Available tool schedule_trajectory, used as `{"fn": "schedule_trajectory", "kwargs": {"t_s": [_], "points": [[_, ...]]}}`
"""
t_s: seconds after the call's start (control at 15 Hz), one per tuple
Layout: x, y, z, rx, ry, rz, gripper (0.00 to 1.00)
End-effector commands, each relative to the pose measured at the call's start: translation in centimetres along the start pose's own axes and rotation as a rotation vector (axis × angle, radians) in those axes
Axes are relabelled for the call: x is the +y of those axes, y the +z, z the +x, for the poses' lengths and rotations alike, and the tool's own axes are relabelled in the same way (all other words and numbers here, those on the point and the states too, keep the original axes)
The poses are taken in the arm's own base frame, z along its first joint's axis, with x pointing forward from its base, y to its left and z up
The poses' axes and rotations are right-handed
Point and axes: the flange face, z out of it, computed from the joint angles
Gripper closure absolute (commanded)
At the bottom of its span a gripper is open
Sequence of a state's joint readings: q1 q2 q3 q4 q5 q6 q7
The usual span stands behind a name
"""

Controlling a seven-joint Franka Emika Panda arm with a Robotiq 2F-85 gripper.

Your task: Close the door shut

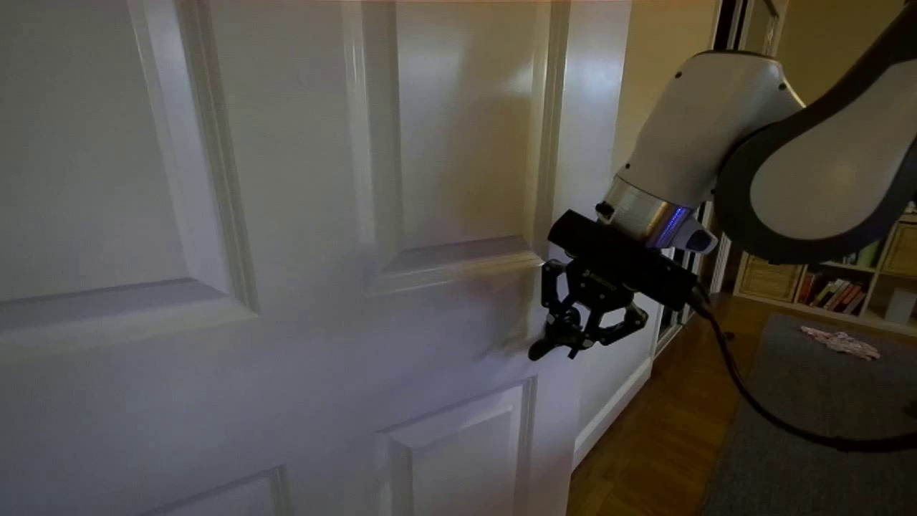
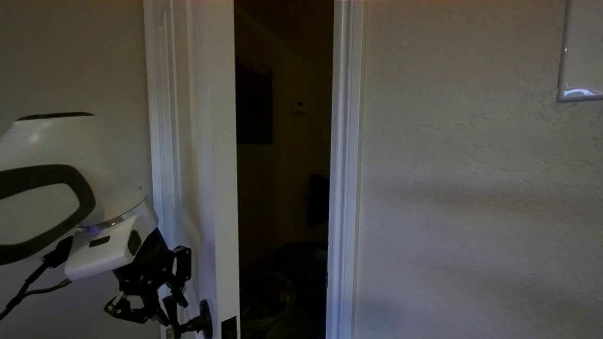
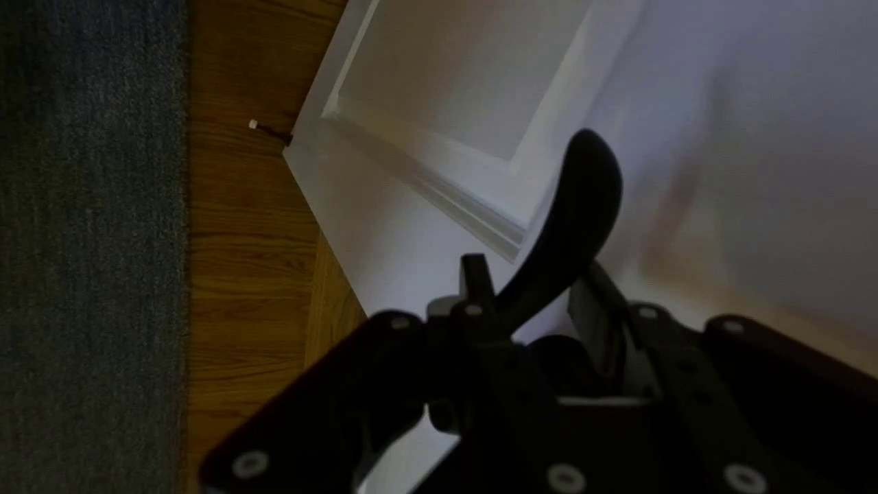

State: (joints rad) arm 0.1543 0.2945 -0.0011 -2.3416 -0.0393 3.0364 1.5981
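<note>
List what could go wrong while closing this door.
The gripper straddles the lever handle, but how firmly isn't clear; it might slip off. The door stands ajar, so pushed too hard it could bang into the frame. The drooping cable may snag during the swing.

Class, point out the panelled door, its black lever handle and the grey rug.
Panelled door (image 1: 304, 373), in an exterior view: flat face between panels.
Black lever handle (image 3: 575, 223), wrist view: on its curved lever.
Grey rug (image 3: 92, 247), wrist view: bare woven surface.
</note>
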Motion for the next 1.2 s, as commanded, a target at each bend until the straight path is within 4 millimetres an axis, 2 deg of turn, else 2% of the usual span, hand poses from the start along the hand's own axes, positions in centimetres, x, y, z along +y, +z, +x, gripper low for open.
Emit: {"fn": "schedule_trajectory", "kwargs": {"t_s": [0.0, 0.47, 1.13], "points": [[-1.4, 0.2, 1.0, 0.038, -0.039, 0.023, 0.87], [-5.6, 1.1, 3.6, 0.054, -0.058, 0.051, 0.88], [-13.6, 3.4, 5.9, 0.082, -0.179, 0.073, 0.88]]}}
